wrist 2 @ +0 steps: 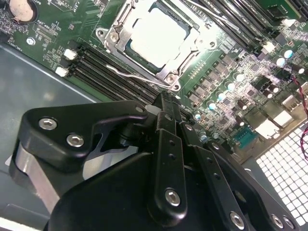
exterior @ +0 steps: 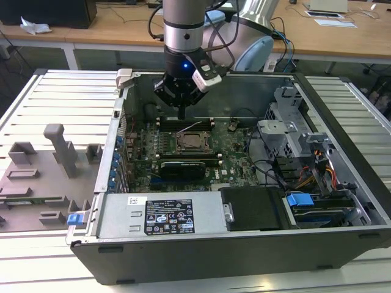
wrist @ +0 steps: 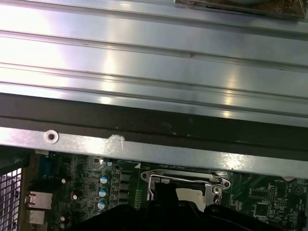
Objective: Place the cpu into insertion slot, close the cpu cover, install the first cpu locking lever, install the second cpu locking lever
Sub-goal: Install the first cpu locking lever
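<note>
Computer case (exterior: pixel 183 256): an open dark tower lying on its side on a ribbed metal table (exterior: pixel 61 91), its interior facing up so the arm can reach in from above.
Motherboard (exterior: pixel 226 160): green board flat on the case floor; every other part here is placed relative to the insertion slot on it.
Power supply (exterior: pixel 160 215): grey box with a label, on the near side of the insertion slot in the exterior view, against the case wall.
Gripper (exterior: pixel 182 115): black, hanging from the arm just above the board, a little beyond the insertion slot toward the far case wall. In the second wrist view its fingers (wrist 2: pixel 166 120) lie pressed together with no gap and nothing between them, so the jaws are clenched and empty, probably to serve as a narrow pushing tip.
Insertion slot (exterior: pixel 191 143): square metal-rimmed socket near the board's middle, apart from the gripper tip.
Cpu cover (wrist 2: pixel 123 27): silver frame lying flat over the insertion slot, so it looks already closed.
Cpu (wrist 2: pixel 159 34): its pale metal top shows through the cover's window; it sits in the insertion slot.
Locking lever (wrist 2: pixel 139 76): a thin wire rod along the slot's edge nearest the gripper; whether it is latched I cannot tell.
</note>
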Tool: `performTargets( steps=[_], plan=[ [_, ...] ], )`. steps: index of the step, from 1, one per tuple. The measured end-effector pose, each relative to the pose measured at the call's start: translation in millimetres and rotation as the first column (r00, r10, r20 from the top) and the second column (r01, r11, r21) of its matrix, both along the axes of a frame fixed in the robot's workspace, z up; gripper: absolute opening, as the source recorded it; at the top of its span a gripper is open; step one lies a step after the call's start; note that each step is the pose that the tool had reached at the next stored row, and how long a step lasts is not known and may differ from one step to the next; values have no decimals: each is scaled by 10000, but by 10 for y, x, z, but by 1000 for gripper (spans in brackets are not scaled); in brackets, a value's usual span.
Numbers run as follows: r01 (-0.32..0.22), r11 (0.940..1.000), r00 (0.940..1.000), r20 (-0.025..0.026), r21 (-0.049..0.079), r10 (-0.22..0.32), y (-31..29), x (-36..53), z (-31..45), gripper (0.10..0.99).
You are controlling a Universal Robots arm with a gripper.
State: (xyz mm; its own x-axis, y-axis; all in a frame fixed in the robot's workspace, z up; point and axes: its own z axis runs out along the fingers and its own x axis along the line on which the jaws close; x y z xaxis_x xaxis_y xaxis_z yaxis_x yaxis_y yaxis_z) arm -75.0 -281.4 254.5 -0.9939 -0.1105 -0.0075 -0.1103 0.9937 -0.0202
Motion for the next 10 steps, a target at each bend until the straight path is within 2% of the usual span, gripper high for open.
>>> performTargets(
  steps=[10],
  plan=[
    [0, 10000, 10000, -2, -1, 0, 0, 5, -74, 106]
  ],
)
